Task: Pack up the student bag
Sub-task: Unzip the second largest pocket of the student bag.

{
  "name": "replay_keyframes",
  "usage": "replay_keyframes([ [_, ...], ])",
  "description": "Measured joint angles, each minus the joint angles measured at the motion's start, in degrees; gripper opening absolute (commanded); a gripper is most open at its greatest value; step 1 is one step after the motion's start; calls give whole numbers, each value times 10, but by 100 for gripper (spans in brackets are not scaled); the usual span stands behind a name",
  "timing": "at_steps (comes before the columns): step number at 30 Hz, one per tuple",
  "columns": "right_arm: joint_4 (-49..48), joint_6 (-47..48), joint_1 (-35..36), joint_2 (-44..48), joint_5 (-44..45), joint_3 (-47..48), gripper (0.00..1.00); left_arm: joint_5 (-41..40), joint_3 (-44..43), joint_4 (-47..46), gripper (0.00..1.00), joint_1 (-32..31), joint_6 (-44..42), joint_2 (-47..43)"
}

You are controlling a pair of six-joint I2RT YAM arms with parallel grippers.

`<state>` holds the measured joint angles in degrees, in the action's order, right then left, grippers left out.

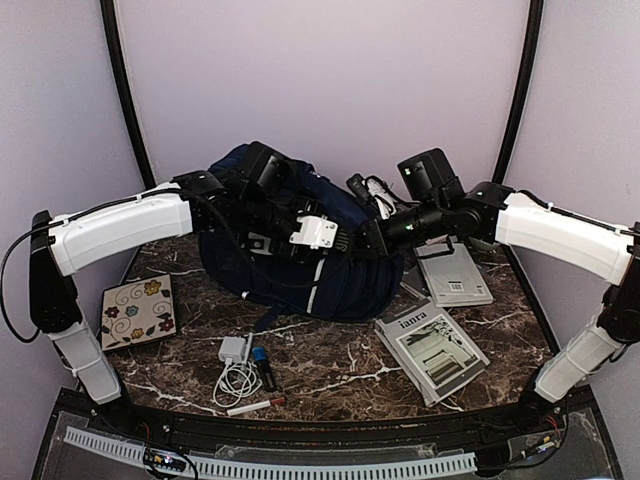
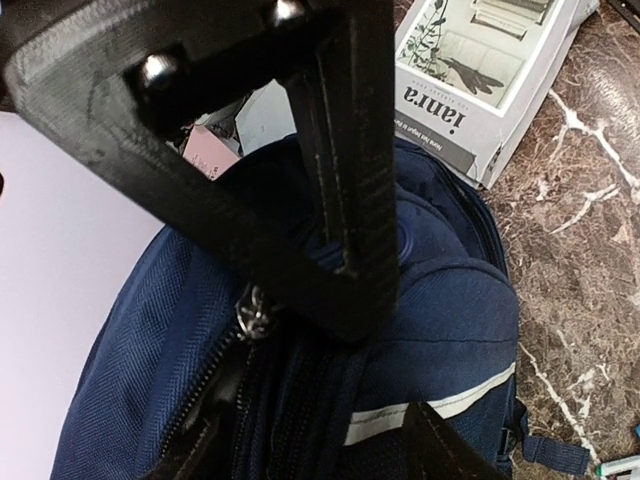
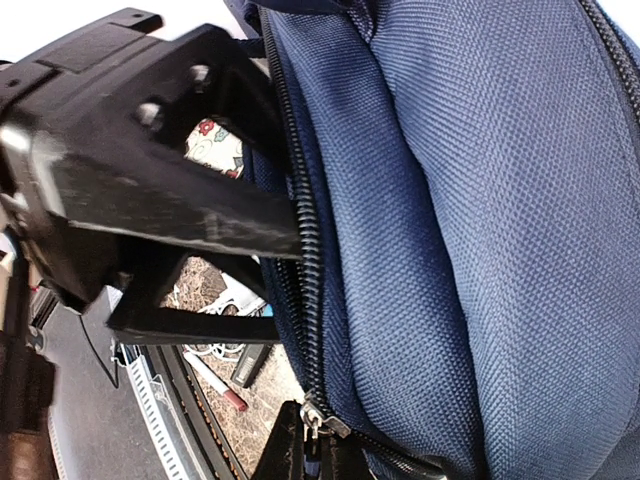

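Note:
The student bag (image 1: 300, 270), dark navy with a pale stripe, lies in the middle of the table. My left gripper (image 1: 296, 238) rests on top of it. In the left wrist view its fingers (image 2: 440, 445) stand apart, with bunched folds of the bag (image 2: 450, 310) pressed between them. From the right, my right gripper (image 1: 366, 240) reaches the bag's upper edge. In the right wrist view it (image 3: 322, 455) is shut on the metal zip pull (image 3: 325, 420) of a side zip. The same pull (image 2: 255, 315) shows in the left wrist view. What is inside the bag is hidden.
A magazine titled "ianra" (image 1: 432, 350) and a grey booklet (image 1: 455, 275) lie right of the bag. A floral notebook (image 1: 138, 310) lies at the left. A white charger with its cable (image 1: 235, 365), a small dark stick (image 1: 264, 372) and a pen (image 1: 255, 405) lie near the front edge.

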<state>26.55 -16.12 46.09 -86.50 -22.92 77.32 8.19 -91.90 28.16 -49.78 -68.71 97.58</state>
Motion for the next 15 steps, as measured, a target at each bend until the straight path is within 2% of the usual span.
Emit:
replay_keyframes([
  [1,0,0,0,0,0,0,0,-6,0,-3,56,0,-2,3],
  [3,-1,0,0,0,1,0,0,-17,0,-9,35,0,-10,6],
  [5,-3,0,0,0,2,-2,0,-22,0,-14,3,0,-12,7],
  [6,-4,0,-1,0,2,-4,0,-25,0,-15,0,0,-14,7],
  [15,-33,-15,-35,21,-19,-50,0,-35,12,-28,0,-6,-20,6],
])
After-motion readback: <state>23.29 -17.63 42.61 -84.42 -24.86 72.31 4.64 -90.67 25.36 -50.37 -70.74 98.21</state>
